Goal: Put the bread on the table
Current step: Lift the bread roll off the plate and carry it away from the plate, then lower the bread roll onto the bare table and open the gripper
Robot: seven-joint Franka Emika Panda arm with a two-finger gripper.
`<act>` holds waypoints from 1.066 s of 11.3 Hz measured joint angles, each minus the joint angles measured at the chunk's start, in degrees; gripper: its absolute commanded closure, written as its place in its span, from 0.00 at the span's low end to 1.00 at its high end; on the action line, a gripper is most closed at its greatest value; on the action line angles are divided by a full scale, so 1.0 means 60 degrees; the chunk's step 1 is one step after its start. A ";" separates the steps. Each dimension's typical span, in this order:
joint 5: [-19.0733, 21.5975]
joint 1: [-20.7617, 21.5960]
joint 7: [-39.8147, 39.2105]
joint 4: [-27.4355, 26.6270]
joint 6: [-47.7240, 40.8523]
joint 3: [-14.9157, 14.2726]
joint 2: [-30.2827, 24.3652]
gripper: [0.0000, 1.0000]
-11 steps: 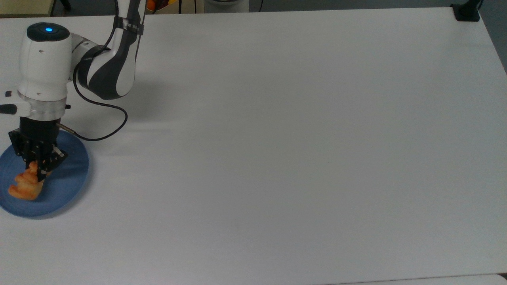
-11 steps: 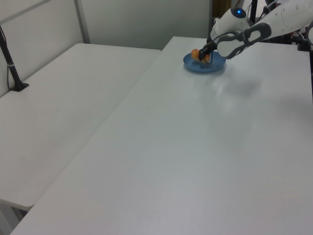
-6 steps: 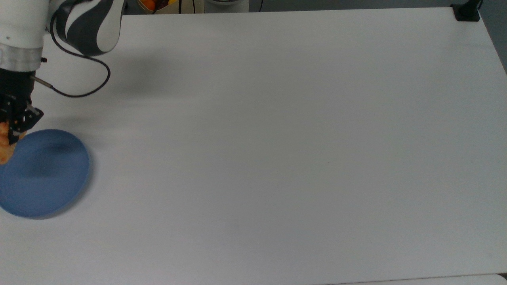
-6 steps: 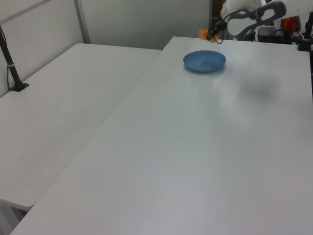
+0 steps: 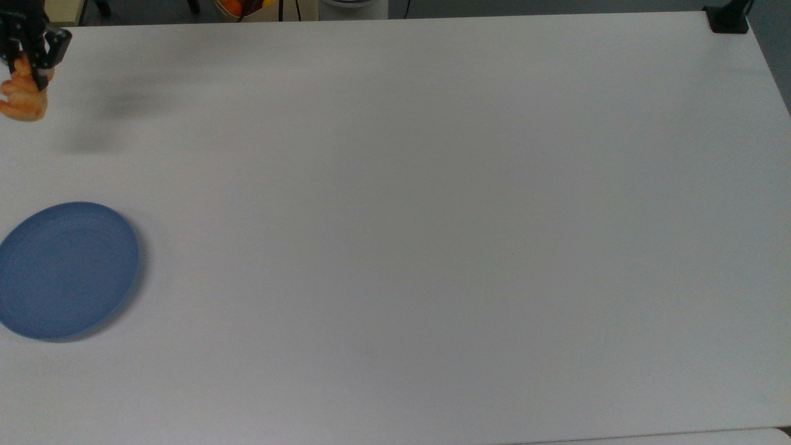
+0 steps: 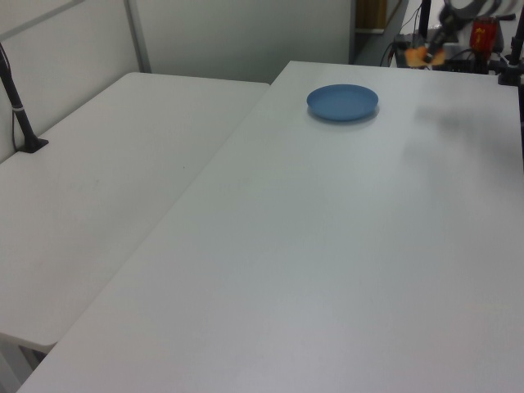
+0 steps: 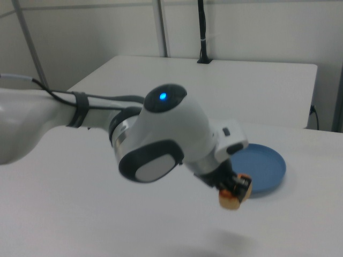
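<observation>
Here one claw point(image 5: 31, 52) grips the single bread point(image 5: 23, 99), held in the air above the tabletop point(image 5: 432, 216) near the top view's upper left corner. One blue plate point(image 5: 65, 269) lies bare, well apart from it.

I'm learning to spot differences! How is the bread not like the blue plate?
The bread is golden-orange and lumpy; the blue plate is blue, round and smooth. The bread is much smaller than the plate. The bread hangs in the air, pinched by the gripper, while the plate lies flat on the table with nothing on it. Both are at the top view's left side.
</observation>
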 measured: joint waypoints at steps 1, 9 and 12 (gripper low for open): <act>0.0005 0.0000 -0.0482 -0.0566 -0.0003 -0.0187 -0.0264 0.68; 0.0005 0.0046 -0.0905 -0.1235 0.1611 -0.0244 0.1496 0.62; 0.0005 0.0035 -0.1080 -0.1221 0.1682 -0.0245 0.1605 0.14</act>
